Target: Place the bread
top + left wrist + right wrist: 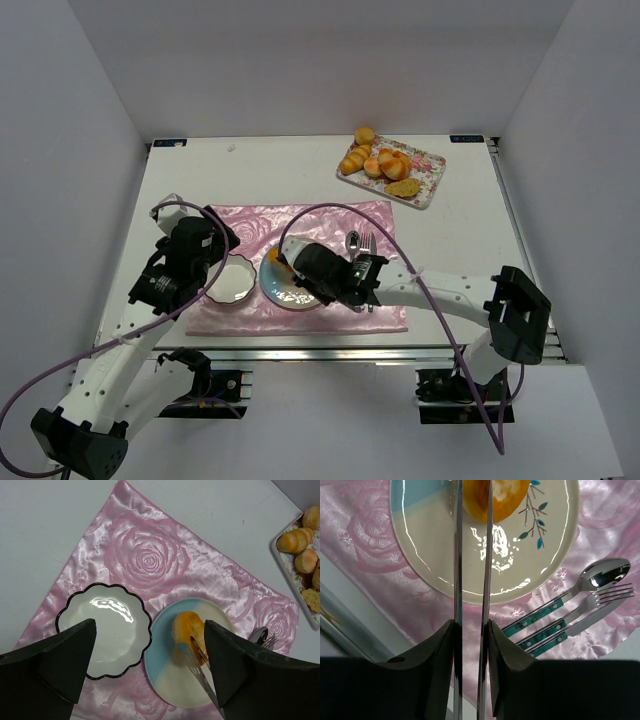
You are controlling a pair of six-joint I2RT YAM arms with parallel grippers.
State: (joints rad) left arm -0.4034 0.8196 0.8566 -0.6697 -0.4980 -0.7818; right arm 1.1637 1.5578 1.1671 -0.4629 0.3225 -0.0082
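Bread roll (187,627), golden-orange and oval, is lying on the round blue-and-cream ceramic plate (170,680), toward its far edge. The carrying part of the task is looking done. What is left, by my reading, is letting go and drawing the arm clear.

Sweeping from the left, the left pincer (150,627) is hanging with its 2 black fingers spread wide, gripping nothing. It is hanging above the white scalloped dish with a black rim (107,630). That dish is sitting just beside the plate on the pink rose-patterned satin cloth (145,555).

Next, the right pincer (473,492) is reaching over the plate holding a pair of long thin metal tongs pressed nearly together, pinching the roll at their tips. Right of the plate, a teal-handled spoon (605,575), fork (615,592) and knife (600,612) are lying side by side on the cloth. Far right, at the back of the white table (250,170), a floral rectangular tray (428,165) is carrying several more rolls.

The roll is showing a glossy orange crust and a paler patch beside the tongs. It is looking soft and is seemingly resting on the plate, though the exact contact is hard to confirm.
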